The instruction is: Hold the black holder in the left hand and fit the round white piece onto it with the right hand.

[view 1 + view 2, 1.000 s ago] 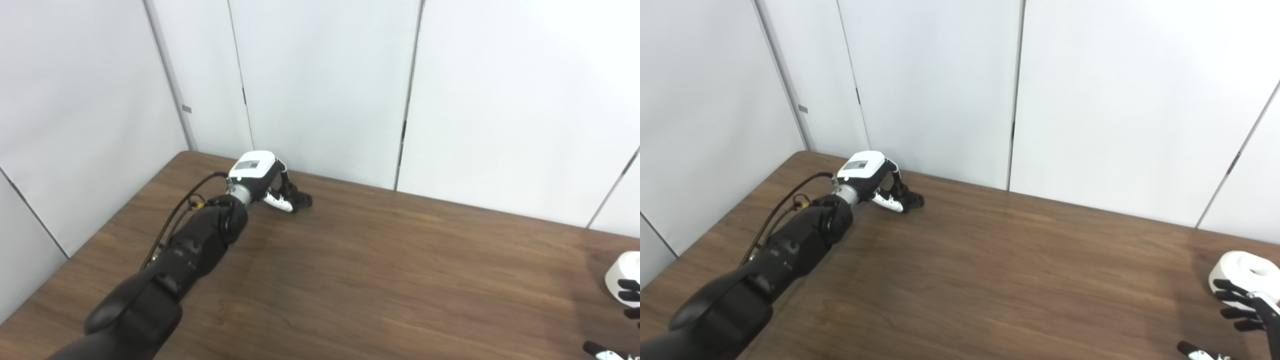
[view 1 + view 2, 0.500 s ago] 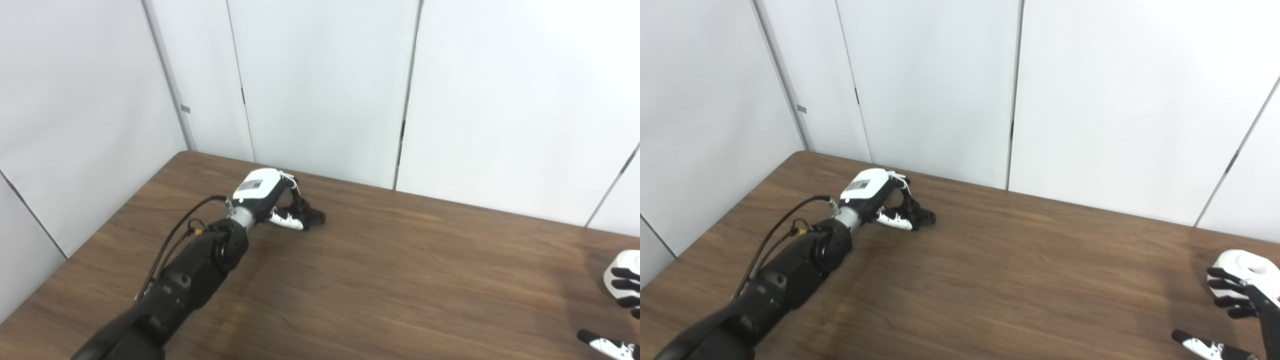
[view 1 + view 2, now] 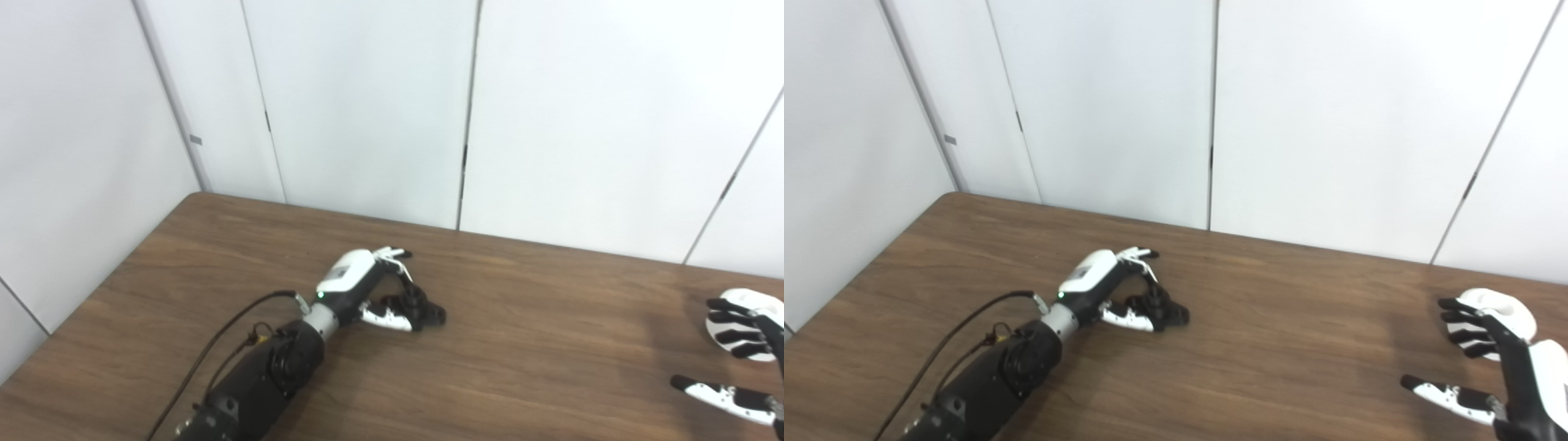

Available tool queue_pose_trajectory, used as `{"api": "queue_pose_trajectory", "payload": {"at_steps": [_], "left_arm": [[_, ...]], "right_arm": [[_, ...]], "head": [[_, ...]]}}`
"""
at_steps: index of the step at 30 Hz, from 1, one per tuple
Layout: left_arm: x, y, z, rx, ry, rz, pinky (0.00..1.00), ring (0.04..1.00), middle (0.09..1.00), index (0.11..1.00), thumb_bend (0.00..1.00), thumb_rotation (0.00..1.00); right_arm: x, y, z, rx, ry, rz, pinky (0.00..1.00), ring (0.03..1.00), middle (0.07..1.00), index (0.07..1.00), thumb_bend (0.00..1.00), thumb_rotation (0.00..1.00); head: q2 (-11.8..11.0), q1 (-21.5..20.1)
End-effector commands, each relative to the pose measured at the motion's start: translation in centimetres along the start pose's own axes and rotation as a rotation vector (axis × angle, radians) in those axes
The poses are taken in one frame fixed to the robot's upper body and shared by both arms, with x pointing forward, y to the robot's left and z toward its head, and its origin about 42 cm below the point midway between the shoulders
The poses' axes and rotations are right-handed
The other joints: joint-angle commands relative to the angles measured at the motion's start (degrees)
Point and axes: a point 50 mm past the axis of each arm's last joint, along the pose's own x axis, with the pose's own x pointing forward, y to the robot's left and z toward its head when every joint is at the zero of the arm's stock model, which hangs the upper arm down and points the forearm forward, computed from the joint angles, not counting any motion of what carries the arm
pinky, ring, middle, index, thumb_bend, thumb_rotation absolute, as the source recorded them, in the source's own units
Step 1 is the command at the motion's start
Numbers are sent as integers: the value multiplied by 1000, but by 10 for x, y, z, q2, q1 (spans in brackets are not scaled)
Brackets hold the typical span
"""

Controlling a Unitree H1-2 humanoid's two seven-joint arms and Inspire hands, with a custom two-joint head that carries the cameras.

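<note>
My left hand (image 3: pixel 1102 285) is shut on the black holder (image 3: pixel 1162 310), held low over the brown table (image 3: pixel 1274 355) left of the middle; it also shows in the left eye view (image 3: pixel 424 308). The round white piece (image 3: pixel 1497 304) lies on the table at the far right. My right hand (image 3: pixel 1516 367) is open just in front of it, with its dark fingers (image 3: pixel 1464 321) spread against the piece's near side and the thumb (image 3: pixel 1442 392) held apart. I cannot tell whether the fingers touch the piece.
White wall panels (image 3: pixel 1304 122) stand close behind the table's far edge and along its left side. A black cable (image 3: pixel 968 324) runs along my left forearm.
My left hand has drawn the black holder away from the far left corner, nearer and toward the table's middle. My right hand has come further into view by the white piece. The camera has shifted too.
</note>
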Motion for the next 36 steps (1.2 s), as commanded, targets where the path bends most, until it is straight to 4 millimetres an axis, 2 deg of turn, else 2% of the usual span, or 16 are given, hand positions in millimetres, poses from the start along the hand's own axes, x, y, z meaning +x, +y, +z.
{"api": "queue_pose_trajectory", "payload": {"at_steps": [1, 7, 11, 17, 27, 32, 36], "left_arm": [[-5, -20, 5, -3, 2, -94, 902, 959, 913, 479, 523, 77], [1, -48, 27, -46, -56, -167, 896, 957, 908, 479, 522, 79], [3, -62, 38, -76, -97, -206, 902, 965, 915, 480, 523, 77], [4, -84, 52, -77, -143, -238, 851, 941, 904, 480, 523, 75], [6, -116, 75, -95, -163, -293, 860, 938, 902, 480, 523, 75], [6, -127, 82, -67, -142, -295, 916, 944, 902, 479, 522, 78], [6, -133, 82, -74, -117, -277, 911, 932, 896, 478, 523, 77]], "right_arm": [[16, -7, 12, 17, -61, -39, 527, 607, 690, 709, 728, 0], [20, -4, 15, 52, -82, -53, 532, 612, 697, 698, 721, 0], [19, -4, 20, 70, -89, -63, 534, 613, 698, 704, 711, 41], [20, -3, 27, 67, -85, -68, 540, 616, 698, 711, 703, 38], [21, -5, 33, 63, -106, -76, 534, 616, 702, 722, 680, 66], [22, -5, 35, 64, -109, -78, 534, 610, 702, 720, 682, 58], [22, -4, 37, 64, -110, -77, 535, 613, 704, 722, 680, 51]], "head": [[1, -8], [9, -49], [15, -79], [20, -104], [27, -129], [29, -137], [31, -142]]}}
